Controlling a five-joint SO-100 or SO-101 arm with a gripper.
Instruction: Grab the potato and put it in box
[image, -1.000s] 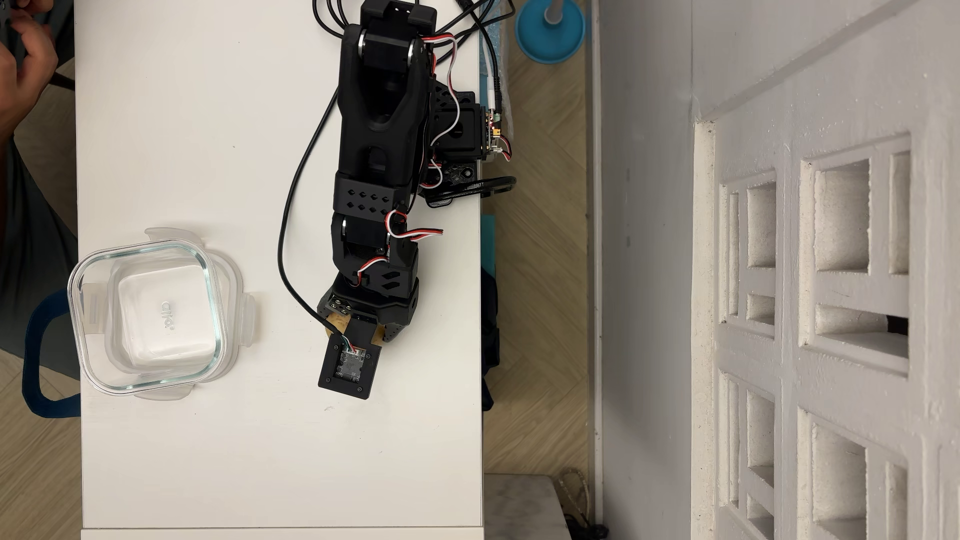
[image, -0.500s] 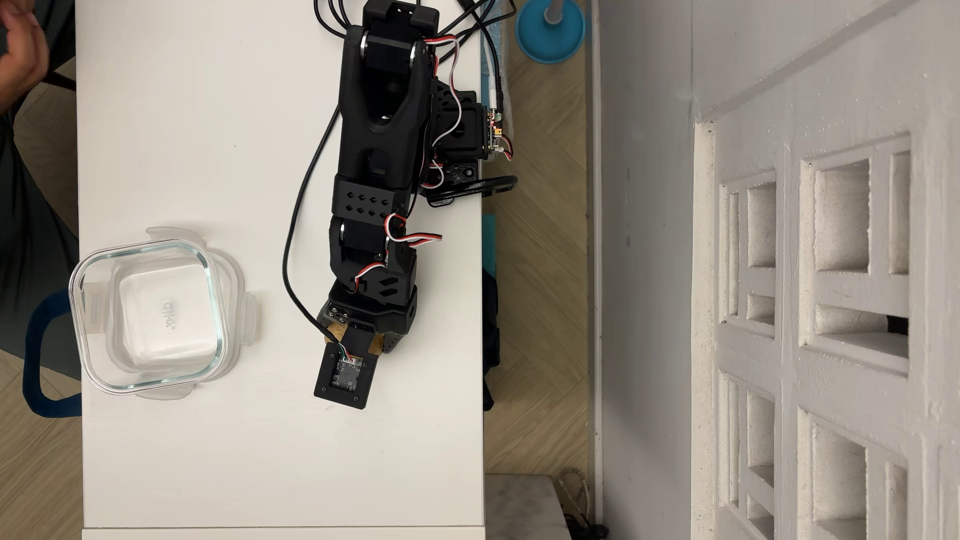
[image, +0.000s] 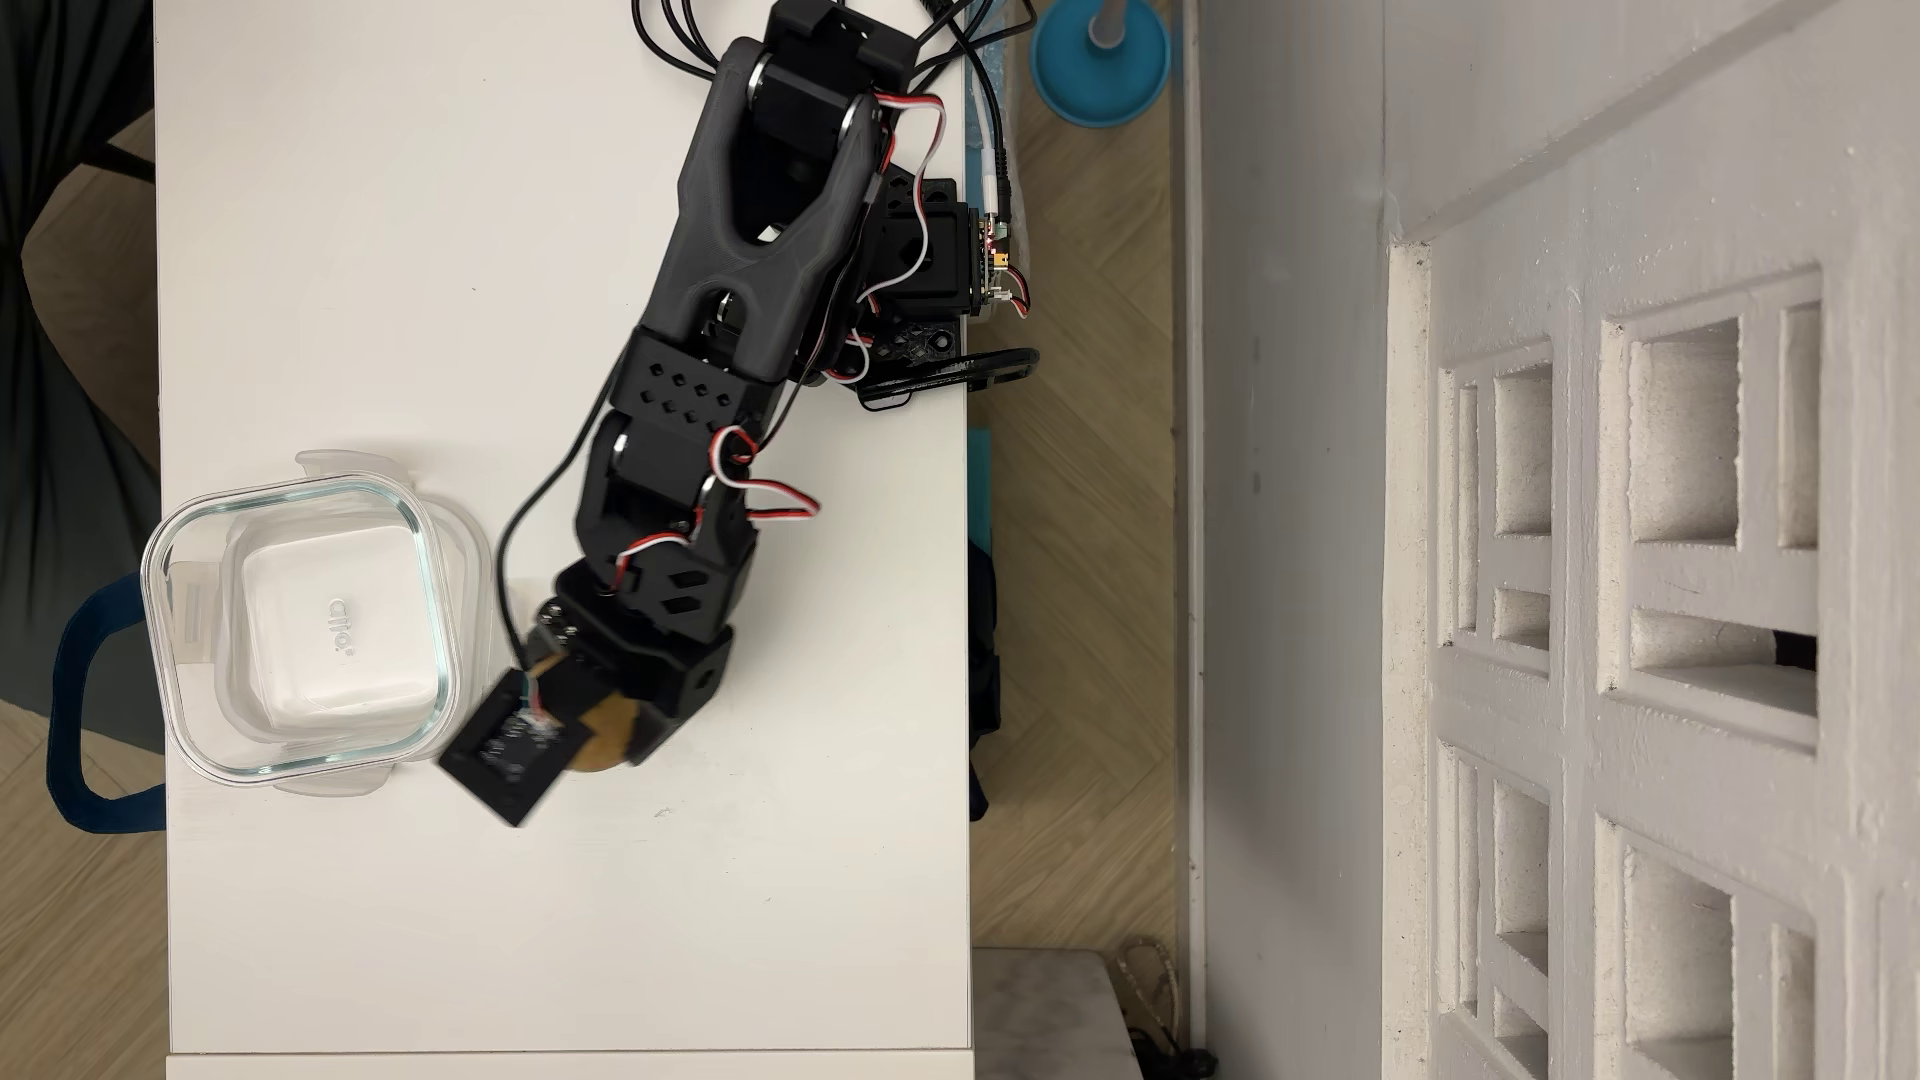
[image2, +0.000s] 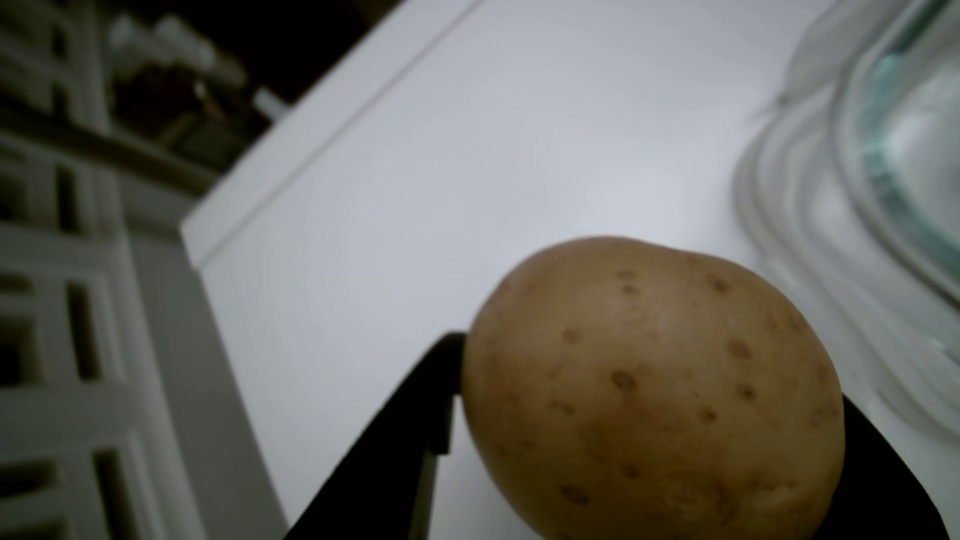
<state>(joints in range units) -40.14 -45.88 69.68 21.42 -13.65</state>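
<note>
The potato (image2: 654, 384), tan with dark speckles, fills the lower right of the wrist view, clamped between my two black fingers (image2: 415, 415). In the overhead view only a slice of the potato (image: 606, 732) shows under the black arm and wrist camera. My gripper (image: 597, 743) is shut on it, just right of the box. The box (image: 301, 623), a clear glass container with a greenish rim, stands empty at the table's left edge on a translucent lid (image: 468, 540). Its rim (image2: 893, 171) shows at the right of the wrist view.
The white table (image: 520, 260) runs from top to bottom of the overhead view; its bottom edge lies below the gripper. The arm's base and cables (image: 935, 270) sit at the table's right edge. A blue round stand (image: 1101, 57) is off the table at top.
</note>
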